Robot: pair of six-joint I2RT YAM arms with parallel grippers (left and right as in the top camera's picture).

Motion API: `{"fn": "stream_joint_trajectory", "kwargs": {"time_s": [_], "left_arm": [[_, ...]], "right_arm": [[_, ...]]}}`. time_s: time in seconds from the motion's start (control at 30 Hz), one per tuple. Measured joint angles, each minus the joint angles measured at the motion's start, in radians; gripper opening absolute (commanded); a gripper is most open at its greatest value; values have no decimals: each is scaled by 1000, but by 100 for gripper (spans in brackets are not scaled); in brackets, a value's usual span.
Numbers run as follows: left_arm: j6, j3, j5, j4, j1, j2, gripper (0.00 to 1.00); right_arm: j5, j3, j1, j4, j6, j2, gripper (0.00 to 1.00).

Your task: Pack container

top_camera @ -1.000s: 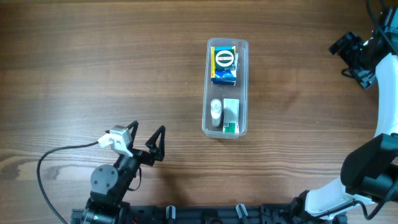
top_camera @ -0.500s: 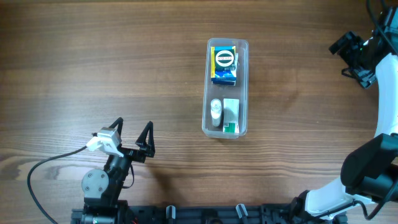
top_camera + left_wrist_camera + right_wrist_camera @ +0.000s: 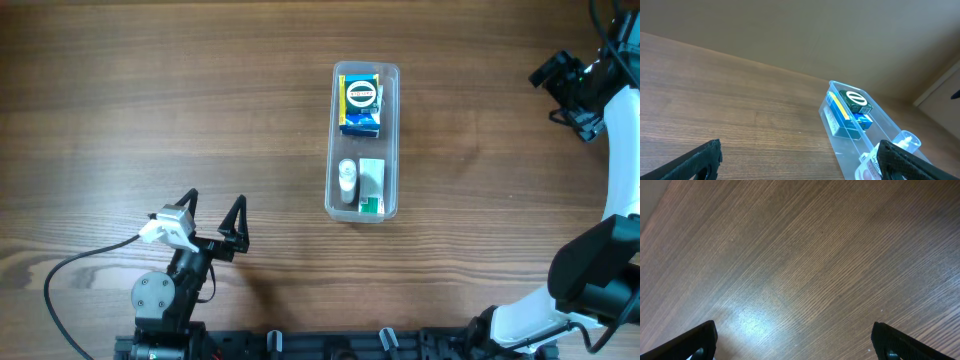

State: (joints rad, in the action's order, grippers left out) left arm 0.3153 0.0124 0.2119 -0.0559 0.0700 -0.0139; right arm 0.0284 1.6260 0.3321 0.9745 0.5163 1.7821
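Found the container [image 3: 362,140] flat on the bench [image 3: 150,100], a little right of centre and nearer the far edge than the near one, long side running from far edge toward near edge. Confirmed upright and open at the top, with neither pincer touching it.

Noted in its far end a blue and yellow box [image 3: 360,105] showing a white ring on a dark face. Noted in its near end a small bottle [image 3: 347,180] with a white cap and, just beside it on the right, a white and green box [image 3: 371,186]. Cannot tell whether these two touch.

Located the left pincer [image 3: 215,200] close to the near edge, toward the near-left corner and well apart from the container. Recorded its fingers spread wide, with nothing held and nothing between them. Checked against the left wrist view: dark fingertips at the two lower corners, bare bench between, container ahead and to the right with the ringed box at its far end.

Located the right pincer [image 3: 794,330] by the right edge, toward the far-right corner, also well apart from the container. Unable to read its fingers from overhead. Read them from the right wrist view instead: fingertips at the two lower corners, set wide apart, gripping nothing, with only wood grain and a patch of glare on the bench between them.
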Motion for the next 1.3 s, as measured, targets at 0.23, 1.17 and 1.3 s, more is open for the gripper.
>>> {"fn": "stream_joint_trajectory", "kwargs": {"time_s": [0.23, 1.17, 1.3], "left_arm": [[0, 0, 0, 0, 0, 0, 100], [0, 0, 0, 0, 0, 0, 100], [0, 0, 0, 1, 0, 0, 100]], "right_arm": [[0, 0, 0, -2, 0, 0, 100], [0, -118, -284, -19, 3, -894, 100], [-30, -338, -284, -1, 3, -1051, 100]]}}
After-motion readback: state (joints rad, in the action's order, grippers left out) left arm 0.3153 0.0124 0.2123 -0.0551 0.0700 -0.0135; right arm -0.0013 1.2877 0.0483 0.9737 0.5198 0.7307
